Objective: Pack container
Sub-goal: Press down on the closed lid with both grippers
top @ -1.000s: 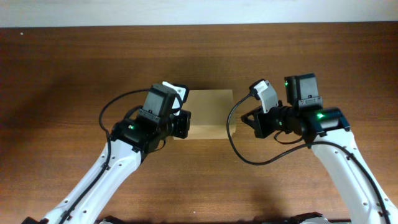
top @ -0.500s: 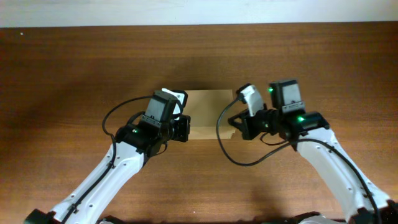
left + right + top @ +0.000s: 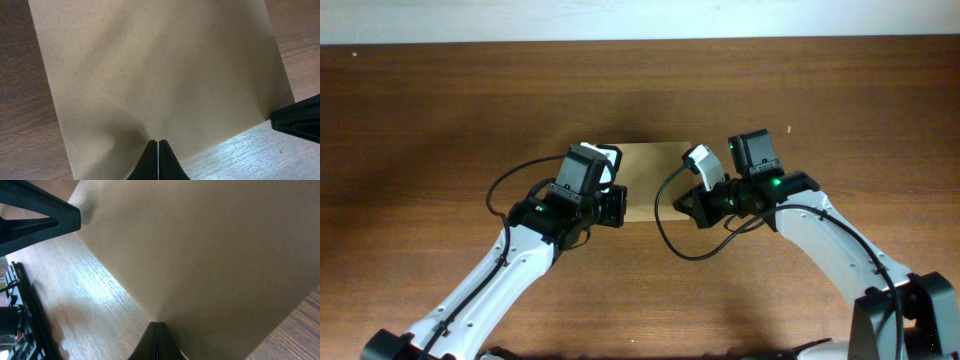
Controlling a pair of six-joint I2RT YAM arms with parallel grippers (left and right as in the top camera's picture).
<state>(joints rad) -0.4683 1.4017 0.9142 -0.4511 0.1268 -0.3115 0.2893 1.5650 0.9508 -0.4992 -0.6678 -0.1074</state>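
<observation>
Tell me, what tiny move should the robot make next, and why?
Probably press the shut right pincer gently onto the cardboard box to seat its lid: the box looks closed, and the shut left pincer sits at its opposite edge.

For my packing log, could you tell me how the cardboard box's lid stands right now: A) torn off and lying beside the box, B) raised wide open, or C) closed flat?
C: the container shows one flat, unbroken tan top in every view, with no flap raised and no interior visible.
</observation>
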